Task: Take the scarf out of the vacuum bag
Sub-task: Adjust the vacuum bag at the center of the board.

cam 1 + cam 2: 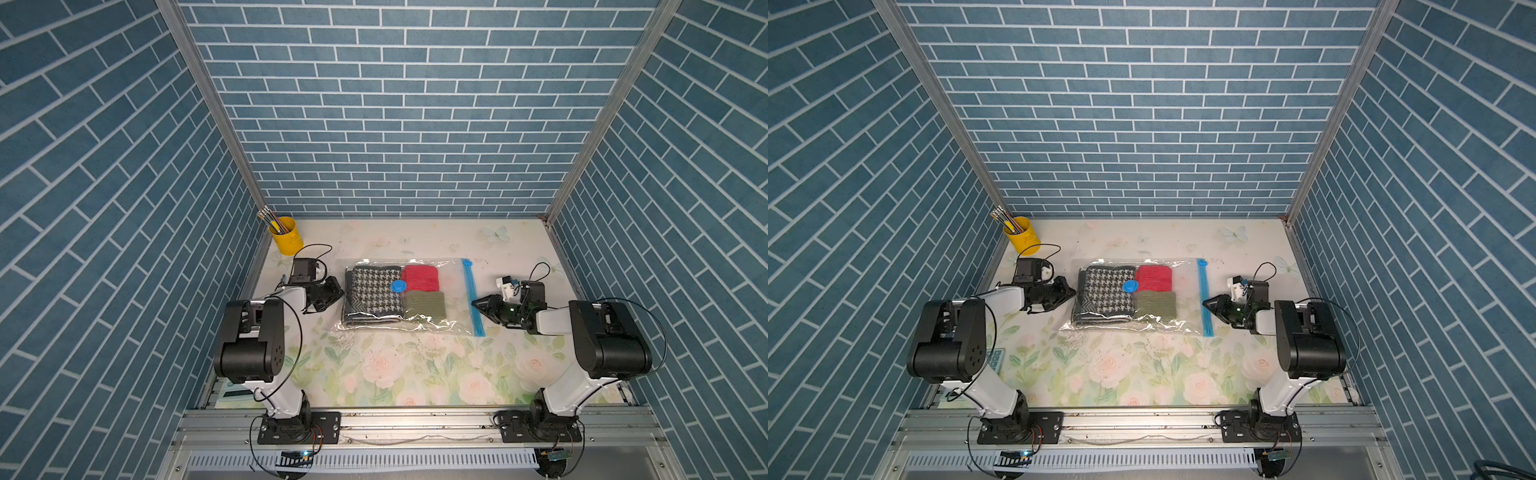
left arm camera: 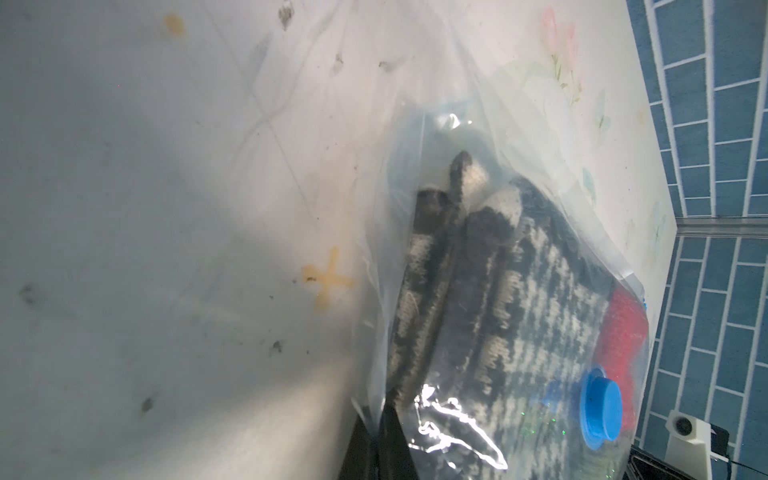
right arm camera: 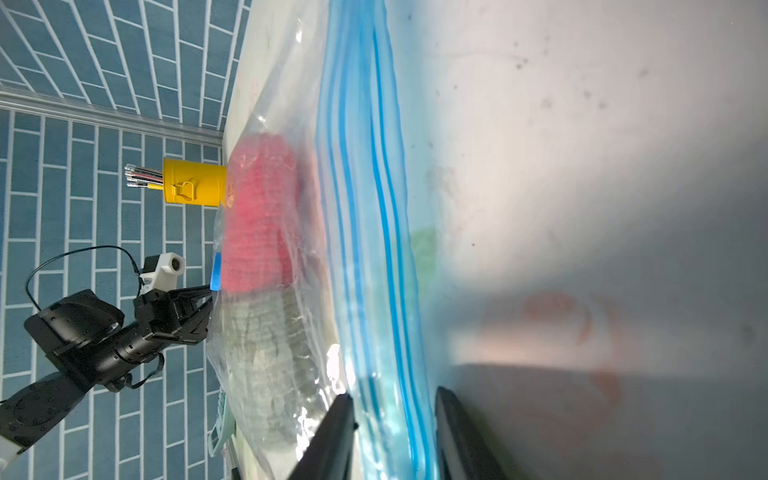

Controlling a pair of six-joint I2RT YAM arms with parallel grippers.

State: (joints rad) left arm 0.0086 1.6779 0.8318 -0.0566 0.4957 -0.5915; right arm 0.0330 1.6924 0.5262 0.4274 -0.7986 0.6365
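Right gripper [image 3: 395,397] jaws apart, straddling blue zip strip [image 3: 374,208] of clear bag [image 1: 455,291]. Scarf [image 1: 372,296]: folded b&w houndstooth knit w/ herringbone + striped edges, inside bag at its closed end, flat on table [image 1: 415,374]. Left gripper [image 1: 336,291] clenched at that end; hold on plastic unclear.

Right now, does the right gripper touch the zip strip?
Cannot tell. Right wrist view: the right gripper straddles the zip strip, jaws open; neither contact nor gap shows plainly.
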